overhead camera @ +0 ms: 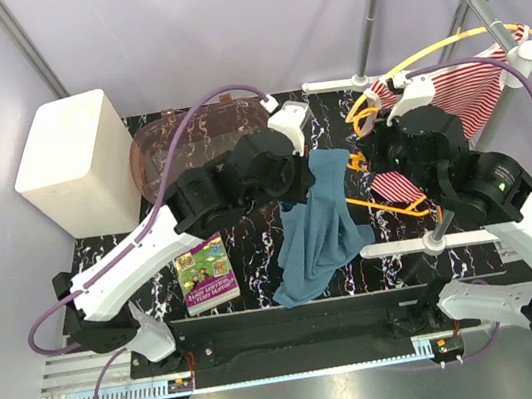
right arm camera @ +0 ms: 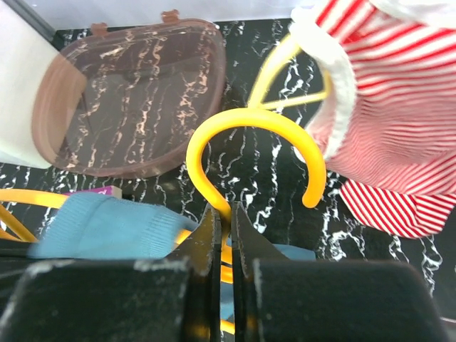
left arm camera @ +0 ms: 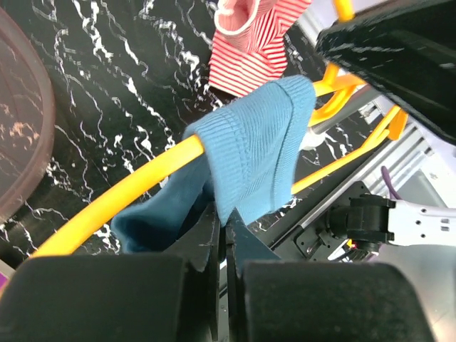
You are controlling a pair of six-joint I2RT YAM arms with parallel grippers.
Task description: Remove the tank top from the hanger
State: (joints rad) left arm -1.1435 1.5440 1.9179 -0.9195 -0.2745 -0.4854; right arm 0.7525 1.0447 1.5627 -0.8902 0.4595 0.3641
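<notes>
The black marble table (overhead camera: 246, 263) has the blue tank top (overhead camera: 316, 227) hanging down mid-table, with its top end draped over the yellow hanger (right arm camera: 249, 125). The left gripper (left arm camera: 221, 235) is clamped on the blue fabric just under the hanger's arm. The right gripper (right arm camera: 231, 221) is pinched on the hanger's neck below the hook.

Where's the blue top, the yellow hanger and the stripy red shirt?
blue ribbed tank top (left arm camera: 256, 149): left wrist view, fold over the hanger.
yellow plastic hanger (right arm camera: 251, 117): right wrist view, top of hook.
red-and-white striped garment (right arm camera: 399, 92): right wrist view, mid cloth.
</notes>
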